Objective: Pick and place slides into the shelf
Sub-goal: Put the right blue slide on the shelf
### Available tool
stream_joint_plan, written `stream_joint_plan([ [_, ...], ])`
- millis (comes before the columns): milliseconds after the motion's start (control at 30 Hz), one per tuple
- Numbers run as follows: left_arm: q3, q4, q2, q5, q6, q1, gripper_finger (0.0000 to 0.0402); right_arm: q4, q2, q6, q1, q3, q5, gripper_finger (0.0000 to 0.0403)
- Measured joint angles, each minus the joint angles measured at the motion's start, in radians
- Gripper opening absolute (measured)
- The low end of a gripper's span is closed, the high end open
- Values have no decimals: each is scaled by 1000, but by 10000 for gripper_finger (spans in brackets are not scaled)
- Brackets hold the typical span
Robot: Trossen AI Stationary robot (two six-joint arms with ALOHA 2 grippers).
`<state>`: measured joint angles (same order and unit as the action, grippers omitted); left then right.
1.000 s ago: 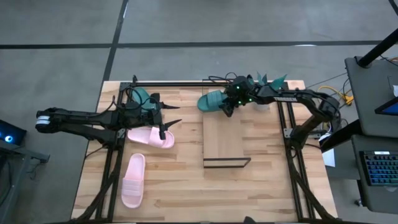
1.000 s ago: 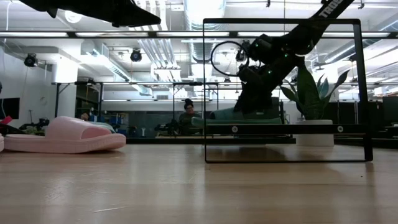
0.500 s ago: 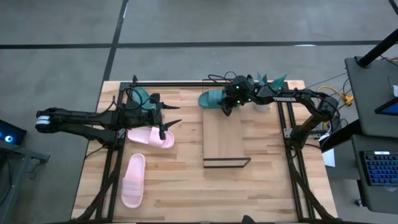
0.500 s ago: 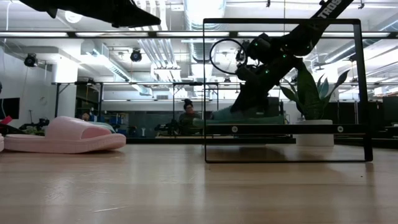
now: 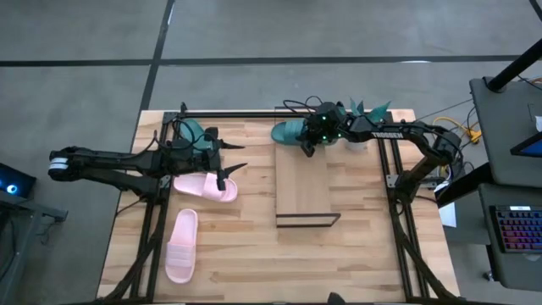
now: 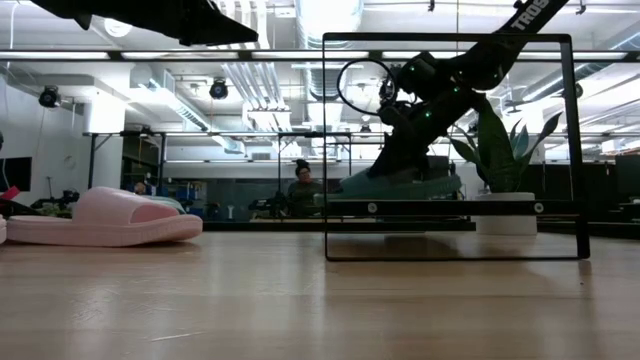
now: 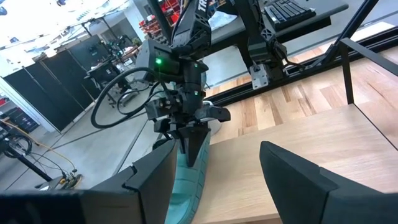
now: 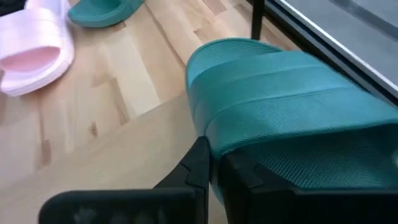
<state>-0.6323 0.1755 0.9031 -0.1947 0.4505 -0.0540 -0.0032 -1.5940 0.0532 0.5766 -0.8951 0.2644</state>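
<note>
1. The teal slide (image 5: 292, 132) in play sits at the far end of the shelf (image 5: 305, 199), partly over the plank's far left corner, with its long axis running across the plank's width rather than along it
2. The right gripper (image 5: 310, 146) is clenched on this slide at the long side nearest the plank's middle; the right wrist view shows the dark fingers (image 8: 200, 163) pinched on the sole edge just under the wide strap
3. From the claw, the slide stretches away toward both the table's left and right sides, so my guess is that settling it calls for a short shift over the plank before letting go
4. The right arm is plainly the nearer one; the left gripper (image 5: 230, 174) hangs well apart with its fingers spread and empty, above a pink slide (image 5: 205, 186)
5. A second pink slide (image 5: 181, 246) lies nearer the front edge, and the other teal slide (image 5: 193, 130) sits behind the left arm, all three on the table (image 5: 373, 254), not yet shelved
</note>
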Motion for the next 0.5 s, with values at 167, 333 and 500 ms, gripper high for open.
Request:
stream_joint_plan([
  [167,0,0,0,0,0,0,217,3,0,-1,-2,0,55,13],
  [333,0,0,0,0,0,0,217,2,0,-2,-2,0,109,13],
  [500,0,0,0,0,0,0,217,-2,0,-35,-2,0,136,13],
])
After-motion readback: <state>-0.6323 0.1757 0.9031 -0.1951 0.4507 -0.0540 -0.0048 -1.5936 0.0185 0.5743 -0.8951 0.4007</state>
